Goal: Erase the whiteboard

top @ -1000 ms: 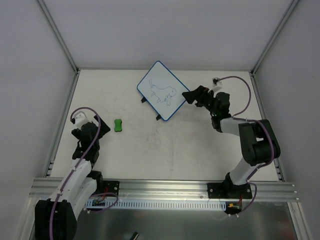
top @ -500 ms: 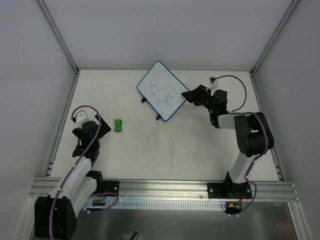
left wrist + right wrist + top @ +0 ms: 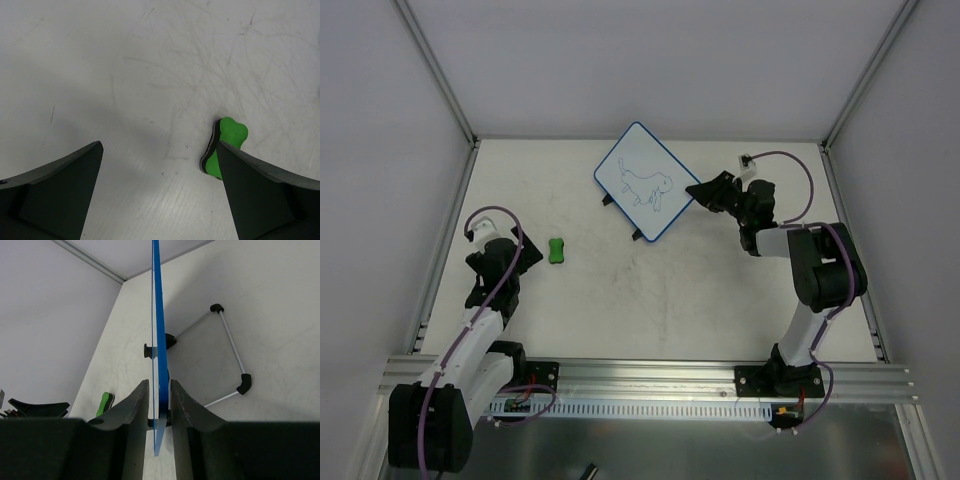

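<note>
The whiteboard [image 3: 642, 181] has a smooth white face and a blue plastic-looking rim; its stand [image 3: 230, 337] is thin silvery metal. The surface [image 3: 150, 75] is matt white, finely scratched. The green block [image 3: 227, 137] looks matt.

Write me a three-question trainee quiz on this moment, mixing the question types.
1. True or false: the whiteboard has been wiped clean.
2. Fill in the blank: the right end effector has one finger on each side of the whiteboard's blue ____.
3. Where is the green eraser?
A) on the table, just ahead of the open left end effector
B) lying on the whiteboard
C) held in the right end effector

Key: 1 false, the blue drawing is still on it; 2 rim; 3 A.
</note>
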`<state>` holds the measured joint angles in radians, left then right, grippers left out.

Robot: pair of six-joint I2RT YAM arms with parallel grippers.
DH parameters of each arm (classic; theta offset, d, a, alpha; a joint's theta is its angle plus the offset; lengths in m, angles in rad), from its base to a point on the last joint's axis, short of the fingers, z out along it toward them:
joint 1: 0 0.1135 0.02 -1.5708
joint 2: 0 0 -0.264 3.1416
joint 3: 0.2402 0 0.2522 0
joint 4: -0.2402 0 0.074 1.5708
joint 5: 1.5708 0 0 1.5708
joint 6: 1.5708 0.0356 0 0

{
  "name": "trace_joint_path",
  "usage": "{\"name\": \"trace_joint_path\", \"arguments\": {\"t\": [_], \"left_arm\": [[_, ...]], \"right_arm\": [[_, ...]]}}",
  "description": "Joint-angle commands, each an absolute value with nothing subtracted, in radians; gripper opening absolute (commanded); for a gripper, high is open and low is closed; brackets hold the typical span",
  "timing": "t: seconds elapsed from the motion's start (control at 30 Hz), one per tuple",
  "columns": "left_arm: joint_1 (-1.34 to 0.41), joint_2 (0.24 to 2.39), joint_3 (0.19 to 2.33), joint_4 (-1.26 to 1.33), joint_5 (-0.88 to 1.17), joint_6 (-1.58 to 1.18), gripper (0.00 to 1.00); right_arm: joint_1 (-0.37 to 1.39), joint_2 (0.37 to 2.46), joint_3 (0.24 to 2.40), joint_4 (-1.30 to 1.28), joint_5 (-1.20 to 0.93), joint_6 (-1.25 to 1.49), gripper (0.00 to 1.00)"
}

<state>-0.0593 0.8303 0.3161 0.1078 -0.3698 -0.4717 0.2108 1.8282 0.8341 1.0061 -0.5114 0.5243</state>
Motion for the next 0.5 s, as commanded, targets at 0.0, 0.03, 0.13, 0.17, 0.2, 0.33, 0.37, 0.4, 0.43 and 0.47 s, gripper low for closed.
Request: {"name": "trace_joint_path", "arguments": {"t": [0.0,0.03,0.13,0.17,0.2,0.33,0.37,0.4,0.43,0.47], "left_arm": [[-0.072,0.851,0.367,0.091,-0.367,-0.462,0.99],[-0.078,0.853,0.37,0.087,-0.365,-0.46,0.99],[-0.09,0.874,0.4,0.052,-0.373,-0.448,0.99],[-0.101,0.879,0.408,0.038,-0.374,-0.443,0.99],[-0.106,0.888,0.434,0.023,-0.377,-0.44,0.99],[-0.141,0.887,0.497,-0.078,-0.387,-0.446,0.99],[-0.147,0.884,0.506,-0.115,-0.384,-0.451,0.99],[-0.159,0.877,0.52,-0.127,-0.374,-0.46,0.99],[-0.161,0.874,0.525,-0.138,-0.347,-0.468,0.99],[-0.163,0.873,0.529,-0.152,-0.333,-0.477,0.99]], "right_arm": [[0.204,1.836,0.877,1.072,-0.526,0.529,0.26],[0.203,1.841,0.879,1.072,-0.528,0.531,0.25],[0.201,1.847,0.882,1.072,-0.531,0.532,0.17],[0.199,1.847,0.881,1.072,-0.531,0.529,0.15],[0.199,1.847,0.881,1.074,-0.531,0.531,0.13],[0.199,1.842,0.876,1.071,-0.523,0.528,0.06],[0.198,1.841,0.874,1.071,-0.522,0.526,0.05],[0.196,1.839,0.873,1.072,-0.517,0.526,0.04],[0.196,1.835,0.865,1.072,-0.514,0.523,0.02],[0.196,1.832,0.862,1.072,-0.511,0.523,0.0]]}}
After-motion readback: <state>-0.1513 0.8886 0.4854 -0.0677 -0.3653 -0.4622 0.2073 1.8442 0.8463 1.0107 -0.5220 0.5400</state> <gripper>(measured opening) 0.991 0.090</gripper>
